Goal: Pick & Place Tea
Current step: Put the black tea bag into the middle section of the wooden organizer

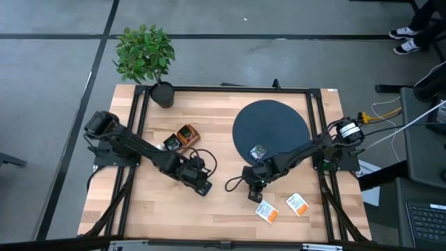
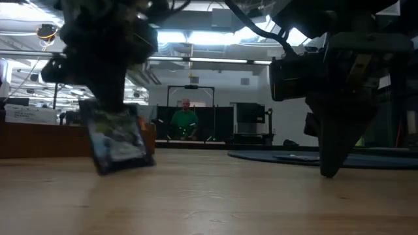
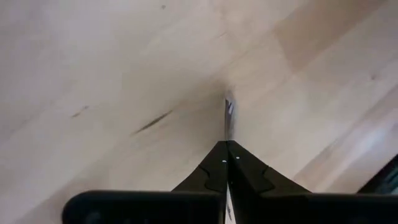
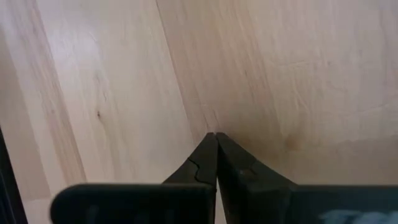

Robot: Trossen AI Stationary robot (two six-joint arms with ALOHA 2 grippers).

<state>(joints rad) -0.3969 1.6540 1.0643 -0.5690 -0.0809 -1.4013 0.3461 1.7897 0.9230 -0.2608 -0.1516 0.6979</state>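
My left gripper (image 1: 201, 185) is shut on a dark tea sachet (image 2: 117, 140) at the table's near middle; in the left wrist view the sachet (image 3: 228, 115) shows edge-on past the fingertips. My right gripper (image 1: 255, 195) is shut with nothing between its fingers, its tips (image 2: 327, 171) close to the wood. Another sachet (image 1: 259, 151) lies flat on the dark round disc (image 1: 279, 125). Two white sachets with orange bands (image 1: 267, 211) (image 1: 298, 204) lie flat near the front right. A red-brown sachet (image 1: 187, 134) and a dark one (image 1: 172, 143) lie beside my left arm. My left gripper pinches the dark sachet by its upper edge (image 2: 110, 112) between its two fingers, which slant down from above. The sachet hangs tilted below the fingers. Whether its lower corner (image 2: 102, 170) is clear of the table, I cannot tell.
A potted plant (image 1: 145, 52) stands at the far left corner. Black cables (image 1: 233, 185) loop above the wood between the two grippers. Bare wood lies along the near left of the table (image 1: 139, 209). A person in green (image 2: 185, 121) stands far behind the table.
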